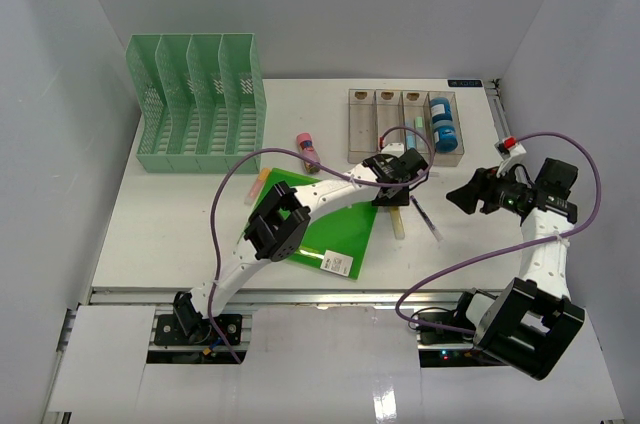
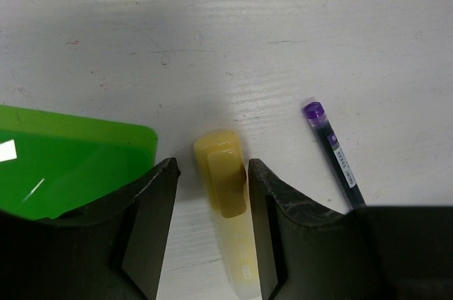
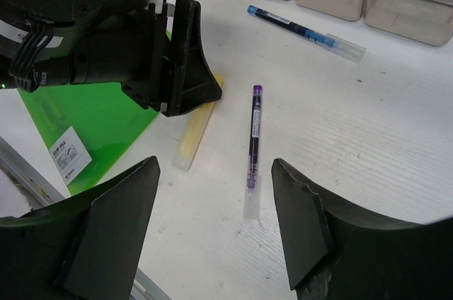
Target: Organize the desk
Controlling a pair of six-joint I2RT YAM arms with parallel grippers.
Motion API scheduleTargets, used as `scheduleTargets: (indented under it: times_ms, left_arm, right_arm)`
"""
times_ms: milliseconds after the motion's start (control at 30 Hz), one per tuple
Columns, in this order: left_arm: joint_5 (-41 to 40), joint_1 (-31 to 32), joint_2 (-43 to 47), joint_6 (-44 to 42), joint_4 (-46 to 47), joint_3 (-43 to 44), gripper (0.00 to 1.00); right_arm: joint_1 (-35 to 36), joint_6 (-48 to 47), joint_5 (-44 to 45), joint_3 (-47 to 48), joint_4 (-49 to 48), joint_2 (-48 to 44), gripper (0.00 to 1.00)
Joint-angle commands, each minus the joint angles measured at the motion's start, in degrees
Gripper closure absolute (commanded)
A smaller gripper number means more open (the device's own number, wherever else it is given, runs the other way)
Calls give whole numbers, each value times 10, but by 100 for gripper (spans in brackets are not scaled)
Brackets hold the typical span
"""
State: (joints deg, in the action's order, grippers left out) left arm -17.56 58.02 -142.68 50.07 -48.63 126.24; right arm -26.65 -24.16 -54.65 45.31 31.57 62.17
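left gripper (image 2: 212, 172) is standing part-open astride yellow highlighter (image 2: 225, 194), not clamping it | purple pen (image 2: 336, 158) is lying at highlighter's 3 o'clock, green folder (image 2: 71, 151) at 9 | right gripper (image 3: 214, 165) is hovering wide open, holding nothing, above the pen | desk (image 1: 170, 214) is lying beneath both arms, green rack (image 1: 200, 104) sitting at its 11 o'clock corner

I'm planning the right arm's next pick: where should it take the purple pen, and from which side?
Probably mid-barrel on the purple pen, from straight above, right gripper closing across its width. It lies flat on the desk, with bare surface along both long sides; the yellow highlighter lies clear of it.
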Motion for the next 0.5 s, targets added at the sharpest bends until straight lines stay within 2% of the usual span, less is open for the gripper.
scheduleTargets:
  times_ms: [0, 133, 233, 367, 467]
  left_arm:
    - [18, 5, -63, -12, -78, -17, 46]
    - [24, 6, -63, -8, -73, -22, 55]
    - [33, 8, -46, -7, -50, -44, 63]
    - [58, 10, -4, -5, -4, -83, 76]
    - [85, 11, 24, 0, 30, -110, 86]
  right_arm:
    - [-3, -10, -23, -3, 6, -8, 29]
    - [-2, -47, -45, 2, 22, -6, 29]
    - [4, -107, -71, 30, 84, 3, 28]
    - [41, -222, -56, 77, 182, 25, 26]
    - [86, -257, -13, 86, 225, 32, 26]
